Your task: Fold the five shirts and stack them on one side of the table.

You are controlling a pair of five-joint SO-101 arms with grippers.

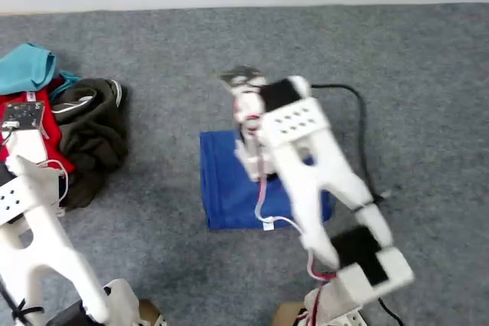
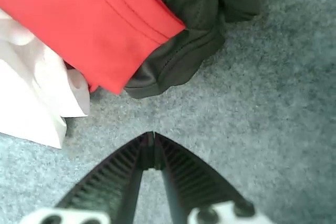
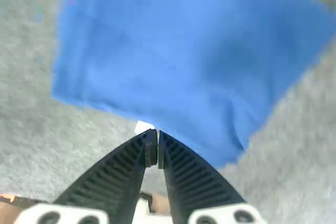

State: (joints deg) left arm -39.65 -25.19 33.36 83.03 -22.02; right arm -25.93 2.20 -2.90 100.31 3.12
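Right end effector (image 3: 153, 148) closed, tips in the air above blue shirt (image 3: 184, 61).

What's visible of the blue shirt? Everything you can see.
The blue shirt is plain soft-looking fabric, folded into a flat, roughly rectangular packet near the middle of the grey table, apart from the shirt pile. A small white tag pokes from one edge. The shut right claw is in the air above the shirt; it pinches no cloth.
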